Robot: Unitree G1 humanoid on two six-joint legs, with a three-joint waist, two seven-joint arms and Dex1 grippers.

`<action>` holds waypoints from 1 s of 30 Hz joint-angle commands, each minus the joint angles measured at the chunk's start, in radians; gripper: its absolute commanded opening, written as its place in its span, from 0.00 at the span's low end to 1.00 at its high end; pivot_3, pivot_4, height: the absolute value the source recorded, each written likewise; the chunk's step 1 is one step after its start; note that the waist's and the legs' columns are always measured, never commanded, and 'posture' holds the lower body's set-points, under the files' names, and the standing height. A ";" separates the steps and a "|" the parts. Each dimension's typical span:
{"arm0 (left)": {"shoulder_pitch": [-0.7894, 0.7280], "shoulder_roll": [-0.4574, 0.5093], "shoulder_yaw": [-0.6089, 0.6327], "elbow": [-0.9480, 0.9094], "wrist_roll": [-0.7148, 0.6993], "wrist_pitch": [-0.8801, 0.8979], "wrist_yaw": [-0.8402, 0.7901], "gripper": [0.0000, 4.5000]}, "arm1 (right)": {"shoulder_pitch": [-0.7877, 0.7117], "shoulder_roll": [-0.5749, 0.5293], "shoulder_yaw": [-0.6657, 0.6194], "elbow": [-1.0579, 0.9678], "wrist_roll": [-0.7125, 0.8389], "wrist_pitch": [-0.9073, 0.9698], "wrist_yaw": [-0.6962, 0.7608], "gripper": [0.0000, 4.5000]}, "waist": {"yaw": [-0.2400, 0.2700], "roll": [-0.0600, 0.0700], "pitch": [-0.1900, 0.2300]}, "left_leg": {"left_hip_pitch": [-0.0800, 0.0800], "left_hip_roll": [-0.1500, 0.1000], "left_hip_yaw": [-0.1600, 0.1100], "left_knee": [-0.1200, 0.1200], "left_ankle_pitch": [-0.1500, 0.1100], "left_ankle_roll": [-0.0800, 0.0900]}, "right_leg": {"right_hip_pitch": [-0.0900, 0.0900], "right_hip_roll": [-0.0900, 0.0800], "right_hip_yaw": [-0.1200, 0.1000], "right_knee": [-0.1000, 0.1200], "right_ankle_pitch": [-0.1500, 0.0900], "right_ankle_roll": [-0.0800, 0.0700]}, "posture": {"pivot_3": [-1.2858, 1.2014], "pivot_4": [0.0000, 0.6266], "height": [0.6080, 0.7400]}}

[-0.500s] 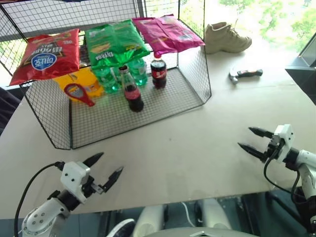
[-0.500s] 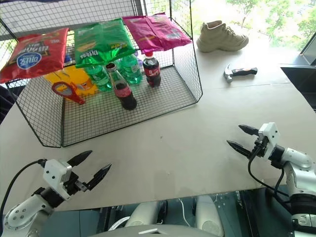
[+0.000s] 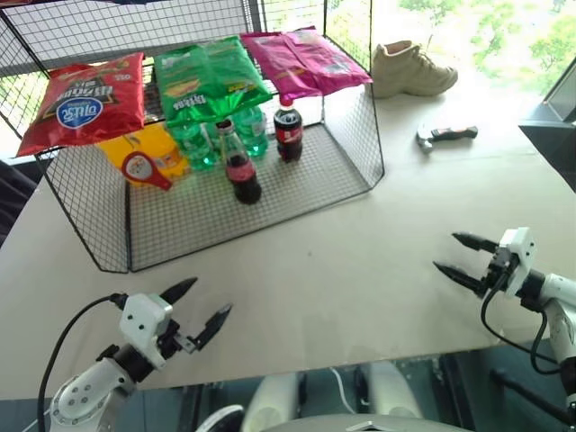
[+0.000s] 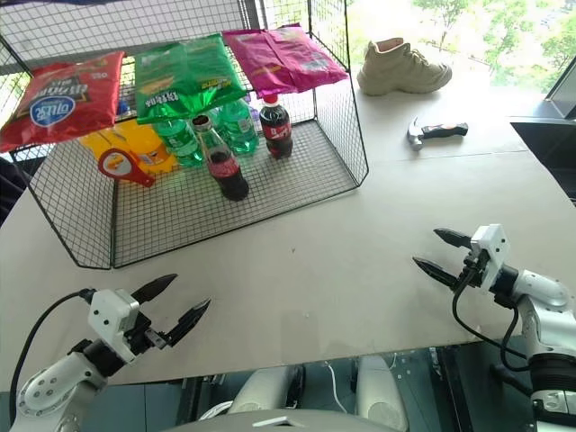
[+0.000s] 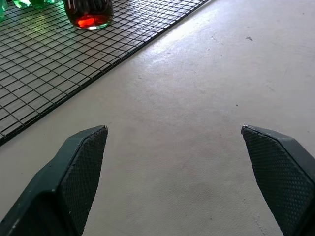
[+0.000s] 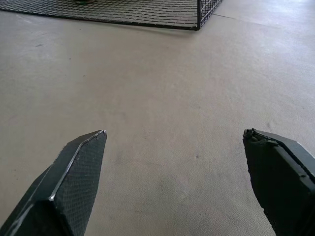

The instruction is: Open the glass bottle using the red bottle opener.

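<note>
The glass bottle [image 3: 241,167], slim with dark cola and a red label, stands upright on the wire rack's floor [image 3: 297,184]; its base [image 5: 88,12] shows in the left wrist view. The red bottle opener [image 3: 145,169] leans to its left inside the rack, against a yellow bag. My left gripper [image 3: 209,298] hovers open over the table's near edge, well short of the rack, with nothing between its fingers [image 5: 83,162]. My right gripper [image 3: 445,251] is open and empty at the near right, pointing left across the bare tabletop.
Red, green and pink snack bags [image 3: 211,76] lie on the rack's top shelf. Green plastic bottles [image 3: 252,130] and a plastic cola bottle [image 3: 289,132] stand behind the glass bottle. A beige shoe [image 3: 409,68] and a hammer lie at the far right.
My left gripper has edged slightly to the right. The right gripper and the things in the rack have stayed where they were.
</note>
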 commanded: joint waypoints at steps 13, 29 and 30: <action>-0.072 -0.040 -0.010 -0.003 -0.015 -0.009 0.030 1.00 | 0.094 0.056 0.017 -0.270 0.043 0.048 -0.068 0.99 | 0.001 0.000 0.000 | 0.001 0.000 0.001 0.001 0.000 0.000 | 0.000 0.000 0.001 0.002 0.001 0.002 | 0.52 0.24 1.00; -0.448 -0.155 0.135 0.119 0.090 -0.009 0.486 1.00 | -0.003 0.207 0.225 -0.723 0.067 0.238 -0.290 0.99 | 0.013 -0.002 -0.001 | 0.002 -0.002 0.000 0.003 0.000 -0.001 | 0.000 0.004 0.001 0.005 0.002 0.003 | 0.52 0.24 1.00; -0.463 -0.157 0.139 0.125 0.095 -0.010 0.503 1.00 | -0.014 0.214 0.233 -0.738 0.068 0.251 -0.306 0.99 | 0.014 -0.003 -0.001 | 0.001 -0.002 0.000 0.003 0.000 -0.001 | 0.000 0.003 0.001 0.005 0.002 0.003 | 0.52 0.24 1.00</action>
